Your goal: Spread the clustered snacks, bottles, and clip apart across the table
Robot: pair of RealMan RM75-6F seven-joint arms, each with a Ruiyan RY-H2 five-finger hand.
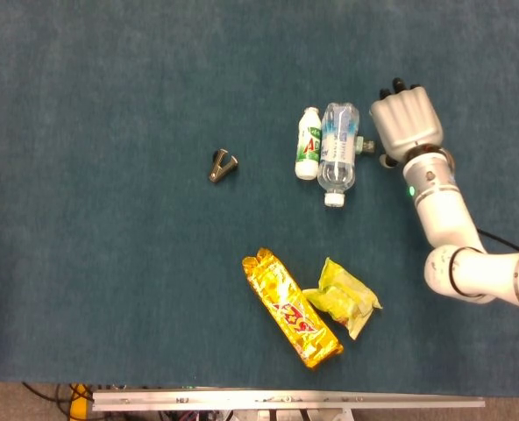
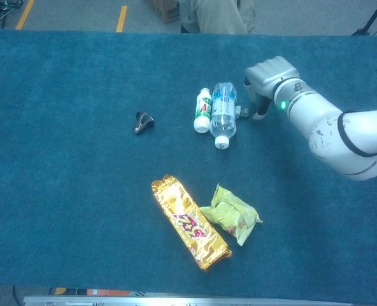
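Head view: the right hand (image 1: 405, 124) hovers just right of the clear water bottle (image 1: 337, 151), fingers curled downward, holding nothing. A small white bottle (image 1: 309, 144) touches the water bottle's left side; a small dark clip (image 1: 366, 146), perhaps, lies between bottle and hand.

Chest view: a binder clip (image 2: 142, 122) sits well left of the water bottle (image 2: 223, 113); the gold snack bar (image 2: 190, 222) and green packet (image 2: 230, 213) lie nearer the camera on the counter (image 2: 61, 191).

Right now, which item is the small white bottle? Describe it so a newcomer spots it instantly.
Start at the pair of bottles lying side by side on the blue table, just left of the right hand. The small white bottle is the left one, touching the clear water bottle. It is shorter and opaque, with a green and red label and a white cap.
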